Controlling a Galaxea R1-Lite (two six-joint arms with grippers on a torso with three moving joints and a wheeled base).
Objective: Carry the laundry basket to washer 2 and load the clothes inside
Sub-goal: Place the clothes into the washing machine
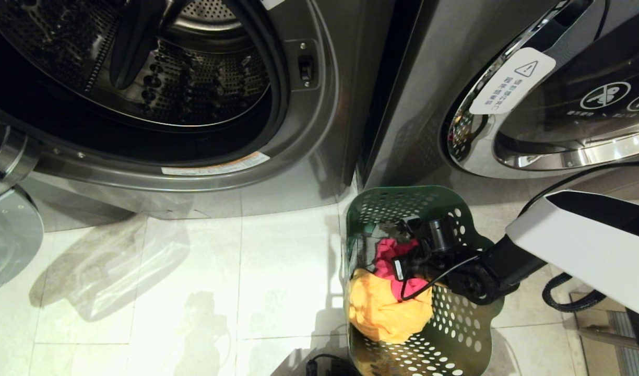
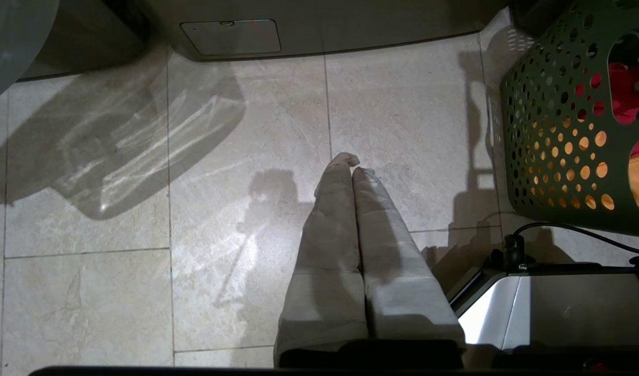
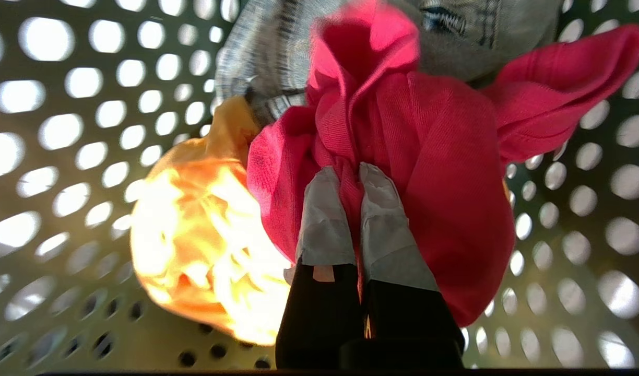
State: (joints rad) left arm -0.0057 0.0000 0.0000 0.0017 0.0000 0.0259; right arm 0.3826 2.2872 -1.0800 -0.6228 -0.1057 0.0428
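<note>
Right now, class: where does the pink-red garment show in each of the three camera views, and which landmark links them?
Head view: pink-red garment inside the laundry basket, lower right of centre, beside the right gripper.
Left wrist view: red patch through the basket's handle opening, upper right.
Right wrist view: centre, pinched between the gripper's fingers.
Shared landmark: the perforated green basket.

The head camera looks steeply down on the laundry basket [image 1: 458, 334] by the washers, the left wrist camera faces floor tiles [image 2: 246, 156] beside that basket, and the right wrist camera sits close inside it.
</note>
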